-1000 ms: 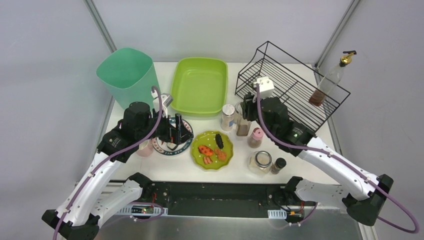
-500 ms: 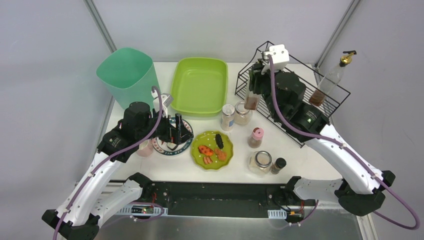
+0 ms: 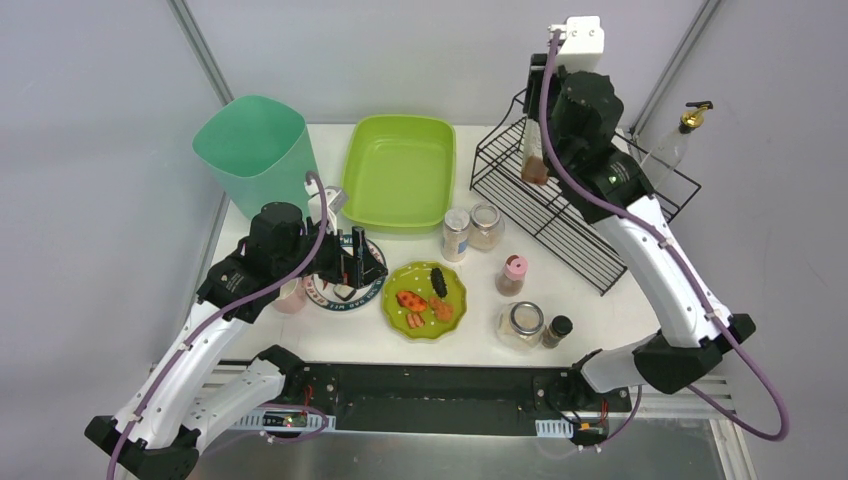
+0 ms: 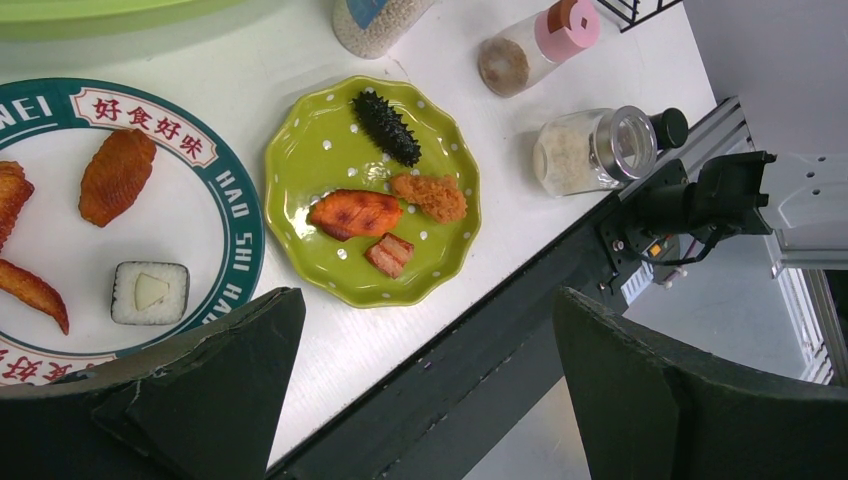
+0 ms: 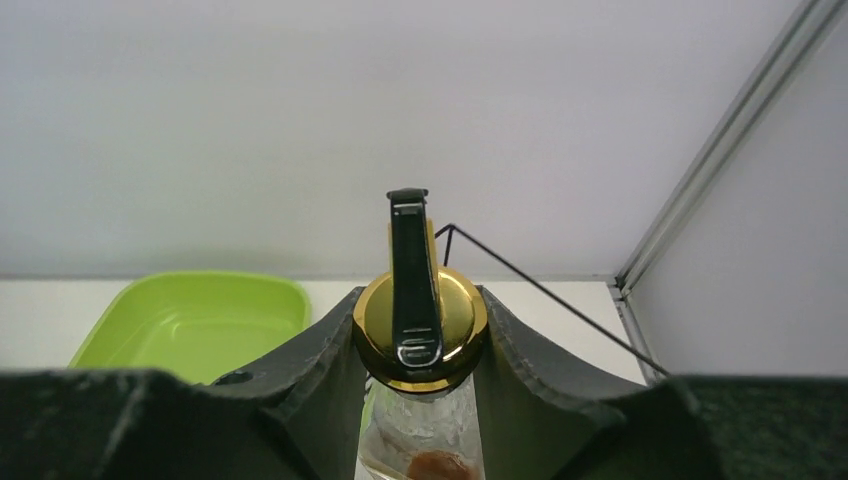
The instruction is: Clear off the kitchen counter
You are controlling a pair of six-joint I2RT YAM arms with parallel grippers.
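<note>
The kitchen counter [image 3: 600, 300] is a white tabletop with a black front rail. My right gripper [image 3: 541, 100] is shut on the neck of a clear glass bottle [image 3: 534, 165] with a gold pump cap [image 5: 420, 325] and a little brown liquid. It holds the bottle upright, high above the left end of the black wire rack [image 3: 590, 215]. My left gripper [image 3: 358, 262] is open and empty. It hovers over a white plate with a teal rim [image 4: 60, 230] that carries food pieces, next to a green dotted plate [image 4: 300, 170] of food.
A second pump bottle [image 3: 665, 155] stands in the rack's right end. Two jars [image 3: 456, 233] [image 3: 486, 225], a pink-capped shaker [image 3: 512, 274], a glass jar [image 3: 521, 322] and a small black-capped bottle [image 3: 556, 329] stand on the counter. A lime tub [image 3: 398, 170] and a teal bin [image 3: 255, 150] are behind.
My right gripper has lifted the bottle from the counter beside the jars, up and back over the wire rack. The left arm has not moved.
</note>
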